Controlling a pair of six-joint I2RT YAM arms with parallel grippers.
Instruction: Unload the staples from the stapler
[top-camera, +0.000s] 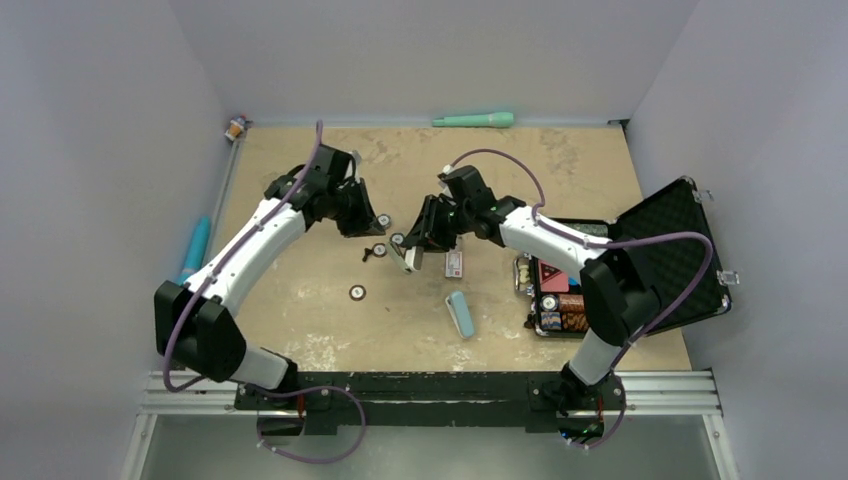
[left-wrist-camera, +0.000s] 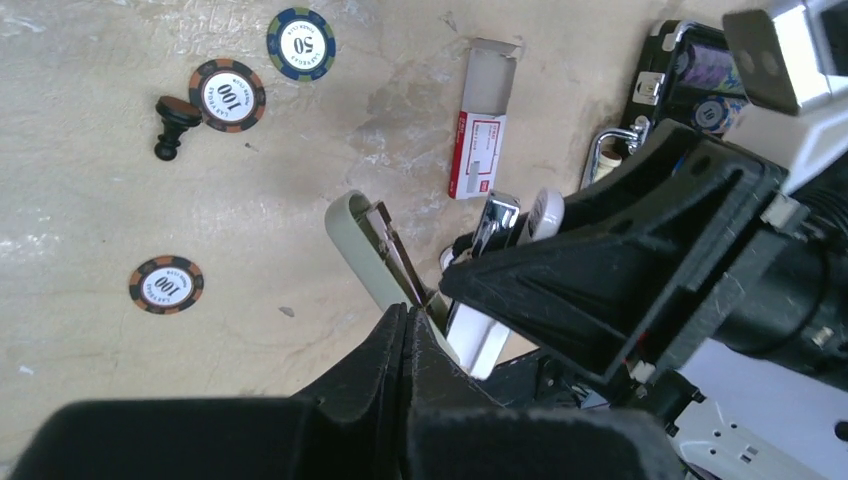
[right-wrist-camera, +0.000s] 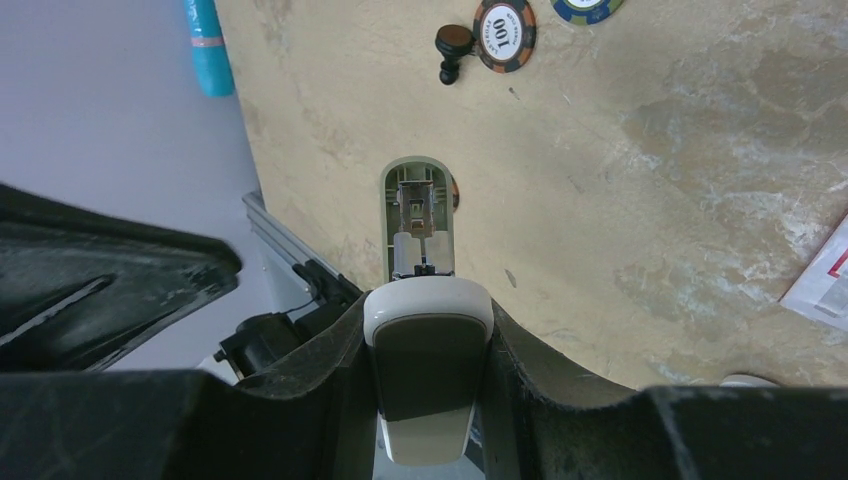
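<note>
Right gripper (right-wrist-camera: 428, 325) is seen clenched on the stapler (right-wrist-camera: 418, 225), whose opened top is pointed out beyond the jaws. Left gripper (left-wrist-camera: 405, 335) is shown with jaws pressed together, tips a short way off from the stapler's magazine; anything pinched between them cannot be made out.

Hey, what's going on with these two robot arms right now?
The right pincer is clamped on the stapler, which is hinged open with its metal insides showing. The left pincer is shut, with its tips a short way off from the opened part. Whether it holds any staples can't be told. A staple box and poker chips lie nearby.
</note>
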